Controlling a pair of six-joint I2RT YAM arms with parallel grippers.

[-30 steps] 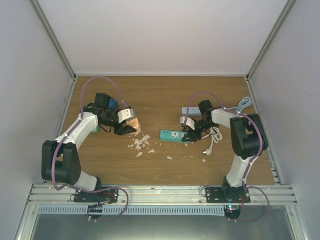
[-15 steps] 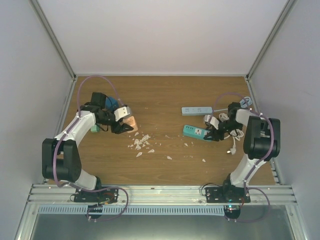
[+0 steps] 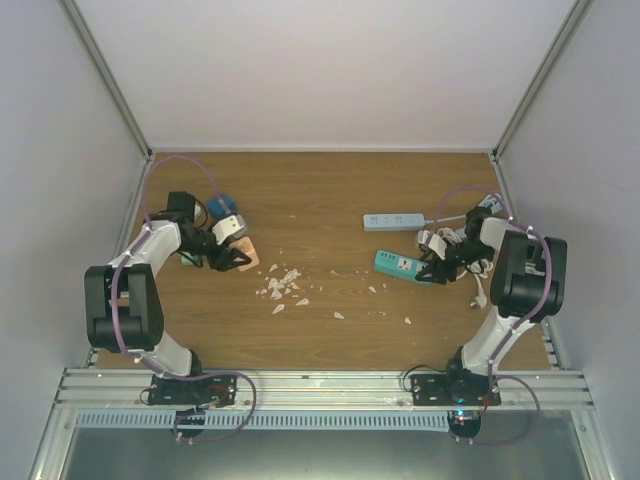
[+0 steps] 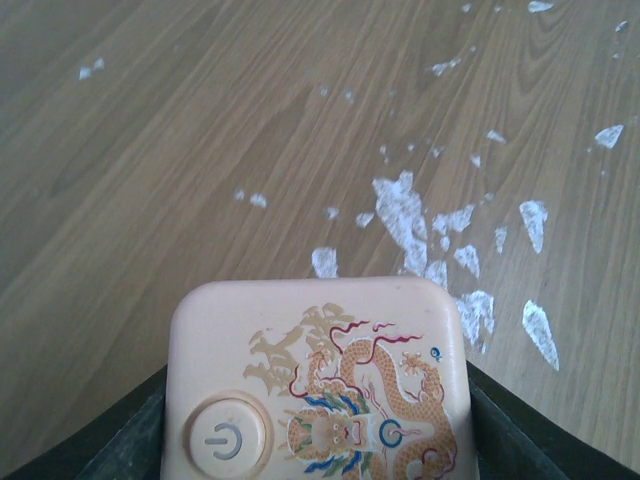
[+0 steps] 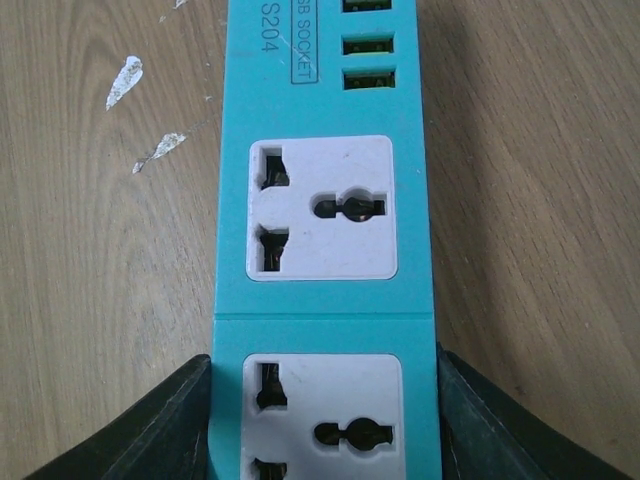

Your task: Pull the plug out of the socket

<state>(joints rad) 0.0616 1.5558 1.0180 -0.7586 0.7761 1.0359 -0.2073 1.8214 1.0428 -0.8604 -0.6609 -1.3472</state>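
The left gripper (image 3: pixel 232 258) is being held low over the table (image 3: pixel 330 190) at its left side. Its jaws are being kept partly open and closed against the two sides of a pink box (image 4: pixel 320 370). In the left wrist view, the box is being shown with a power button and a dragon print on its top face, and a dark finger (image 4: pixel 120 440) is being pressed to each side. A blue object (image 3: pixel 222 207) is lying just behind the gripper.

White flakes (image 3: pixel 282 285) are lying scattered on the wood right of the box, towards the middle of the table.

A white strip (image 3: pixel 393 221) is lying flat at the far right-centre, apart from both grippers.

Just in front of it, the teal strip (image 5: pixel 325 240) is being held at its right end by the right gripper (image 3: pixel 438 268). The jaws are being opened about halfway and are starting to let go of the strip's long edges. Two sockets are being shown in the right wrist view, both with bare contact holes.

A white cord (image 3: pixel 480 292) is lying on the table just right of that gripper, beside the arm. Its plug end can be made out, but whether it is joined to the strip cannot be told.
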